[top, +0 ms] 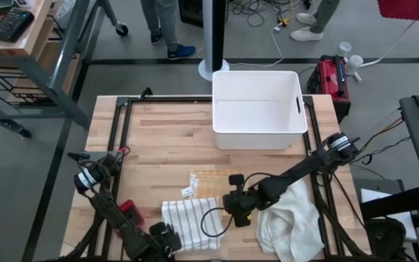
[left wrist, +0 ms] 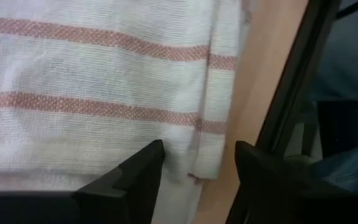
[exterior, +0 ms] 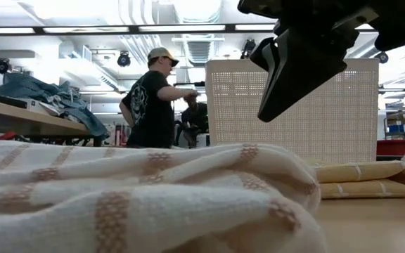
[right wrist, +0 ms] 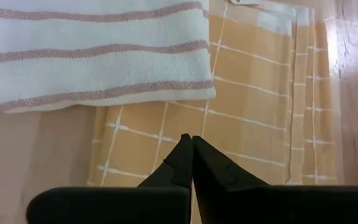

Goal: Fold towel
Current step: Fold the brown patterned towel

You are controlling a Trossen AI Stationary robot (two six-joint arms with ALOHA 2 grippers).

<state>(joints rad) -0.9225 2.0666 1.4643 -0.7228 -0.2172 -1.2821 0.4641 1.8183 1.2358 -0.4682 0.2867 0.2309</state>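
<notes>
Three cloths lie on the wooden table [top: 158,145]. The striped towel [top: 189,225], white with thin reddish-brown stripes, sits folded near the table's front edge, between the two arms. Just behind it lies one folded yellow checked towel [top: 208,183], its front edge tucked slightly under the striped one in the right wrist view. To the right of both, a crumpled white cloth [top: 291,222] is heaped near the front right corner.

The left gripper [top: 167,239] rests at the striped towel's front left corner. Its two fingers stand apart, straddling the towel's hem and corner in the left wrist view, with nothing clamped between them.

The right gripper [top: 236,212] hangs just to the right of the striped towel, above the table. Its two fingers are pressed together tip to tip and hold nothing.

One white plastic bin [top: 257,109] stands at the table's rear edge, well apart from the towels. Beyond the table, one person in a dark shirt and cap [exterior: 150,98] stands in the low view.
</notes>
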